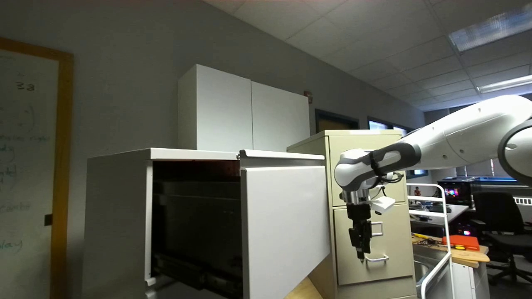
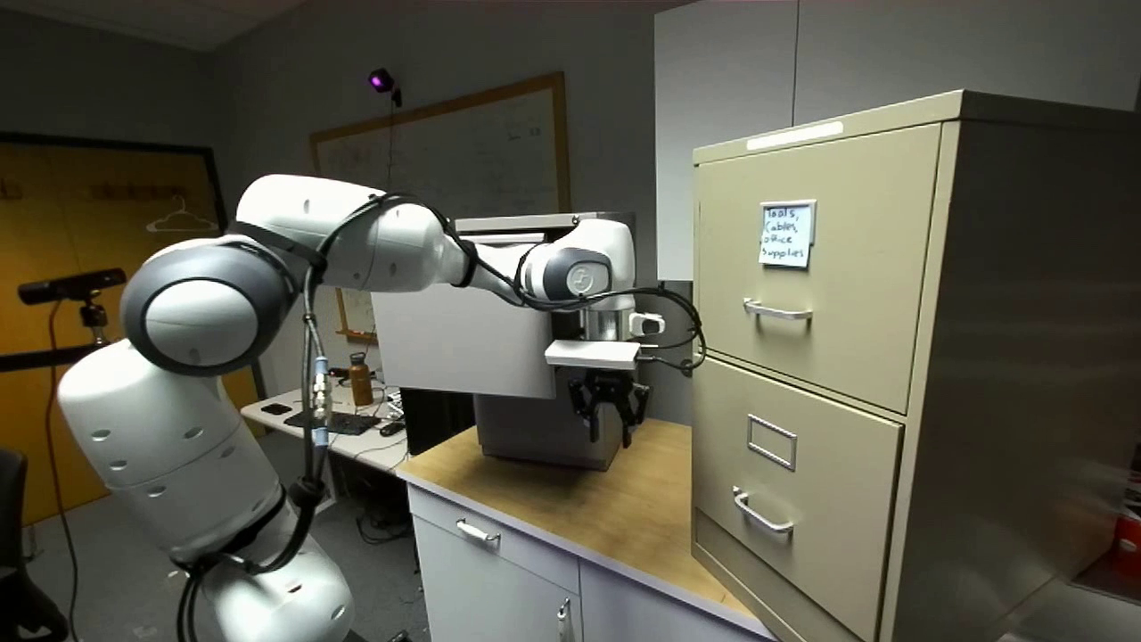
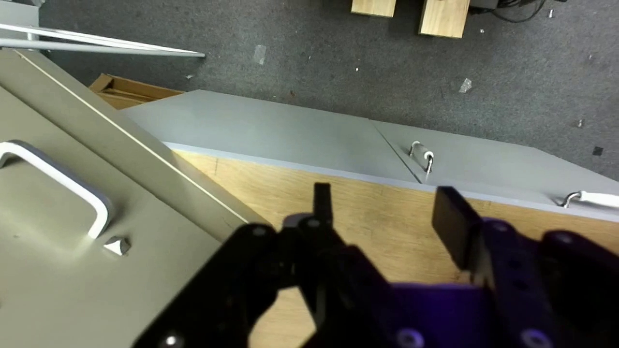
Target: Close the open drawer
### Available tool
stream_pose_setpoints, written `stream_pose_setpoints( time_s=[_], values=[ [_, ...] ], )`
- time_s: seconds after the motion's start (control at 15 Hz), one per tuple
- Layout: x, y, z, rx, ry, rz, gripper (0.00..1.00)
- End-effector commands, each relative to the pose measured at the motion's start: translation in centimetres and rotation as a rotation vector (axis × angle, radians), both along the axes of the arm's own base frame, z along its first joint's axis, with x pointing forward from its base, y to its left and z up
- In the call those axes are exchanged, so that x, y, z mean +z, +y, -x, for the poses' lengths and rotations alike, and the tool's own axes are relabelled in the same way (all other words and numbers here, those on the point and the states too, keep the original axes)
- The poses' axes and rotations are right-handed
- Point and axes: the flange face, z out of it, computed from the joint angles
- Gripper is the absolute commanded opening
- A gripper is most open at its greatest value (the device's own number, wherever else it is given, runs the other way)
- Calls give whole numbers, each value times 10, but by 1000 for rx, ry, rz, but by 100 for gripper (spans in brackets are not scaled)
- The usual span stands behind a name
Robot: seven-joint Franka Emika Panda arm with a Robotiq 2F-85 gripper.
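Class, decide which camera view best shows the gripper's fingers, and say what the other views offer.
The wrist view: there the gripper is closest, its fingers large and clearly apart, though blurred. Both exterior views show the fingers much smaller, pointing down.

The wood-grain worktop (image 2: 553,499), edged along its front in pale trim, carries a light-grey metal cabinet (image 2: 535,432) standing farther back in an exterior view and a two-drawer beige filing cabinet (image 2: 842,343) nearer that camera, the two apart with wood surface between them.
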Motion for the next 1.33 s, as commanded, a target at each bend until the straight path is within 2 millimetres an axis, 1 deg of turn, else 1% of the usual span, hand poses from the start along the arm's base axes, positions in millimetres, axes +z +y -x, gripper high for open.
stream_pose_setpoints(
  time_s=[0.0,0.07,0.13,0.2,0.33,0.47,0.6,0.8,1.0,1.13,1.27],
  values=[
    [-1,6,28,-5,-23,-9,29],
    [0,8,35,-12,-34,-13,20],
    [3,10,41,-15,-56,-15,14],
    [8,14,46,-24,-84,-20,5],
    [26,24,59,-31,-163,-43,1],
    [46,39,71,-18,-248,-48,0],
    [67,55,81,12,-315,-56,3],
    [97,86,94,90,-388,-65,4],
    [118,119,97,179,-440,-77,3],
    [129,140,97,230,-475,-81,3],
    [137,159,91,275,-523,-62,1]
  ],
)
